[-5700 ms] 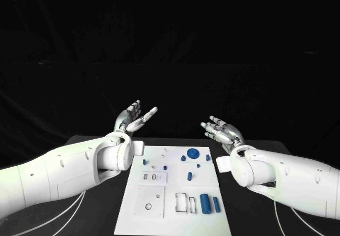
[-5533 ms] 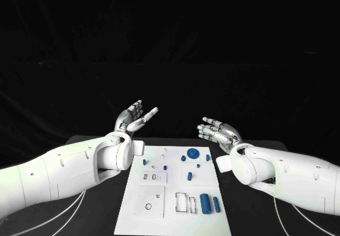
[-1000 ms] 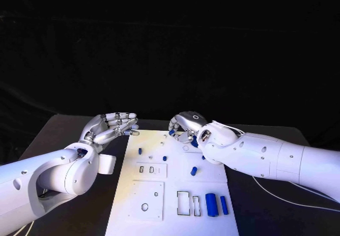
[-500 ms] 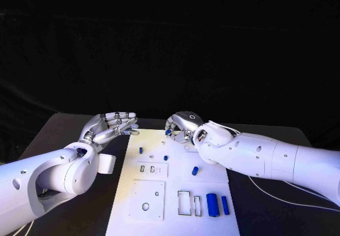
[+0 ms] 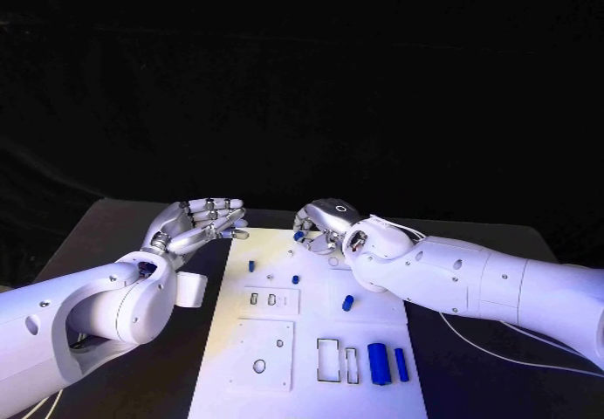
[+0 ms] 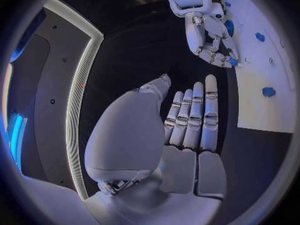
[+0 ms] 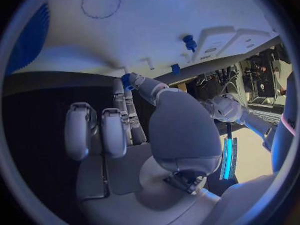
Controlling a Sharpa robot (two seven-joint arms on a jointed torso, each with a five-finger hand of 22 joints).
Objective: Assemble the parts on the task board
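Black worktop, white task board (image 5: 308,349) at its middle.
Right hand (image 5: 322,225) pinches a small blue part (image 5: 299,235) above the board's far end; left hand (image 5: 198,224) beside it, fingers apart, grasping nothing.

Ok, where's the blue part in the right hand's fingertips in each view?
Head view: blue part at the right hand's fingertips, at the task board's far end.
Left wrist view: blue part at the right hand's fingertips, near the board.
Right wrist view: blue part pinched at the fingertips.
Shared landmark: white task board.
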